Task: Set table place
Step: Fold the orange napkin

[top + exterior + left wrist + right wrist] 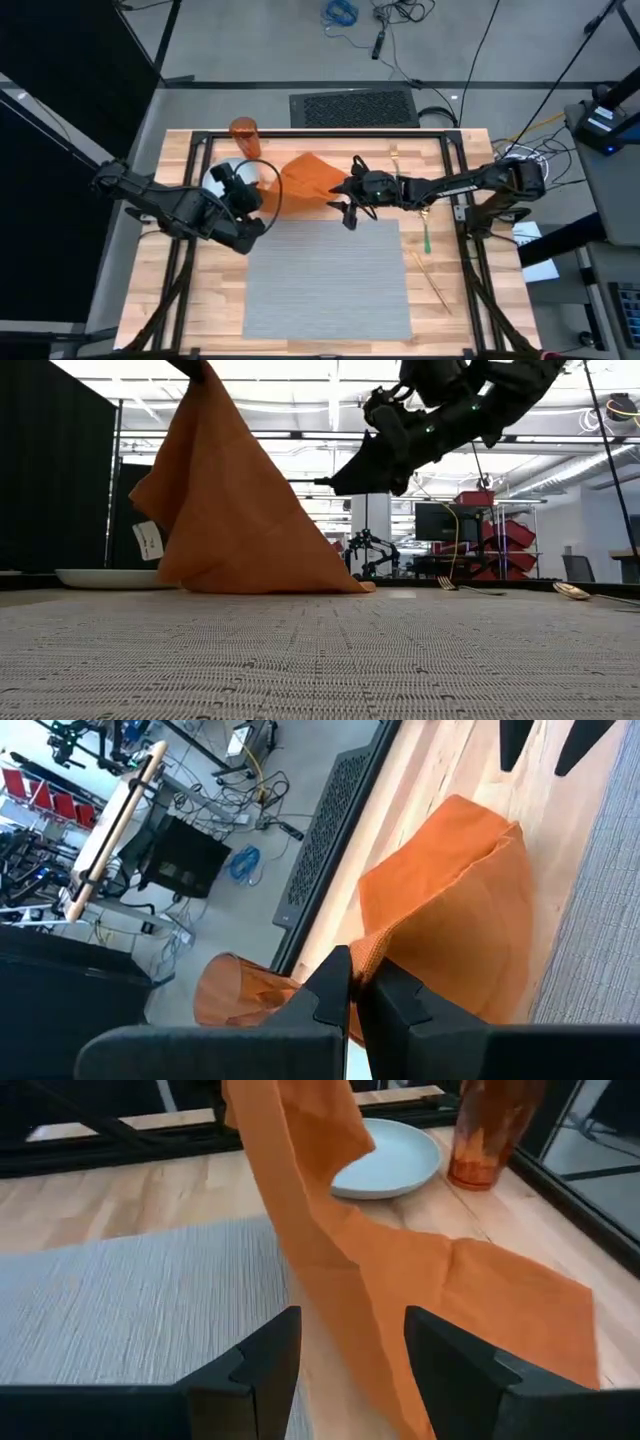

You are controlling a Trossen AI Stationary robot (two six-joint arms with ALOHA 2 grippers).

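1. Left pincer (pixel 362 992) clamped on a corner of the orange napkin (pixel 305 180), lifting that corner above the counter (pixel 200 300) (rest of the cloth draped down onto the wood).
2. Right pincer (pixel 345 1355) spread wide and empty, hovering just beside the napkin at the far edge of the grey placemat (pixel 325 280).
3. Pale-blue plate (pixel 395 1155) and orange tumbler (pixel 244 135) parked near the far left corner, off the placemat.
4. Green-handled gold cutlery (pixel 424 235) lying on bare wood to the right of the placemat, a further gold piece (pixel 394 154) near the far edge.
5. Judged early: placemat laid out flat but bare; napkin in hand, plate, tumbler and cutlery all left to place.
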